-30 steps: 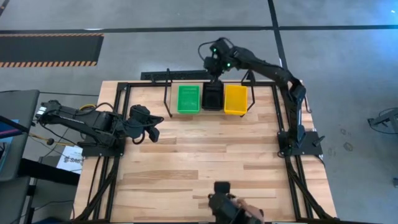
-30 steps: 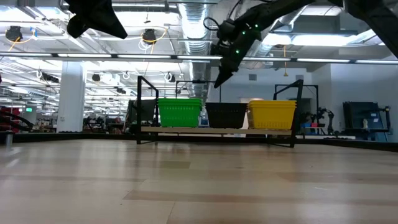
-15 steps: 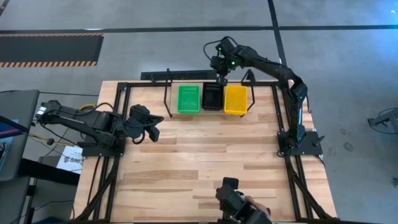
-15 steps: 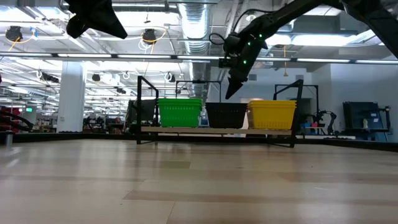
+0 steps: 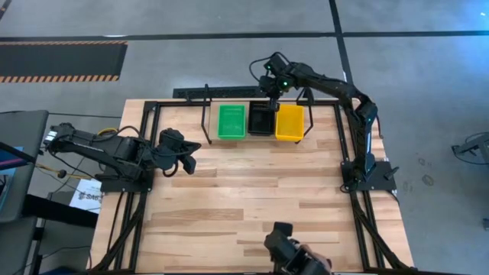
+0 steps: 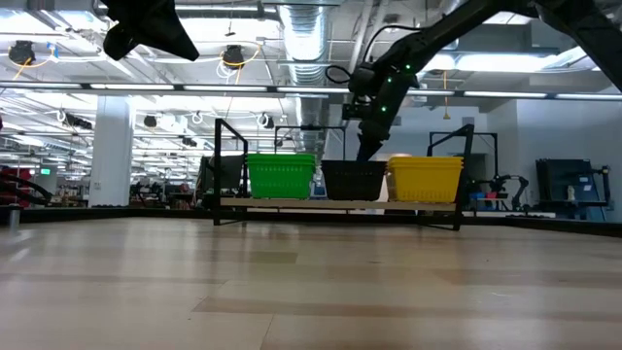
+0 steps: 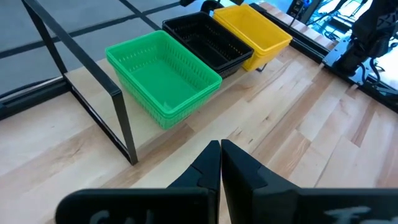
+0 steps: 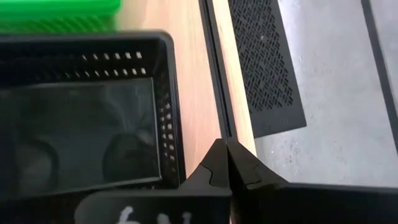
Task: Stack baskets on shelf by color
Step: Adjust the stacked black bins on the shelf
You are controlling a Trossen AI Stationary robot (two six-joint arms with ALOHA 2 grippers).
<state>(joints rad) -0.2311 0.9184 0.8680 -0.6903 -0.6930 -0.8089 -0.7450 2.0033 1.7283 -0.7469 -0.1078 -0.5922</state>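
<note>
While the left gripper [image 5: 186,150] sat clenched by its table edge, the right gripper [image 5: 269,101], clenched and empty, dipped back over the black baskets [image 5: 261,119] on the shelf [image 5: 205,114] between green [image 5: 231,122] and yellow [image 5: 289,122]; sorting looked done.

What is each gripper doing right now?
Left gripper: shut, empty, waiting at the table's left side.
Right gripper: shut, empty, above the black basket's far rim.

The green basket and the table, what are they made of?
The green basket looks like plastic: bright even colour, smooth moulded rim, rows of small holes in its sides. The table looks like wood: pale planks with grain lines and joints, matte finish.
</note>
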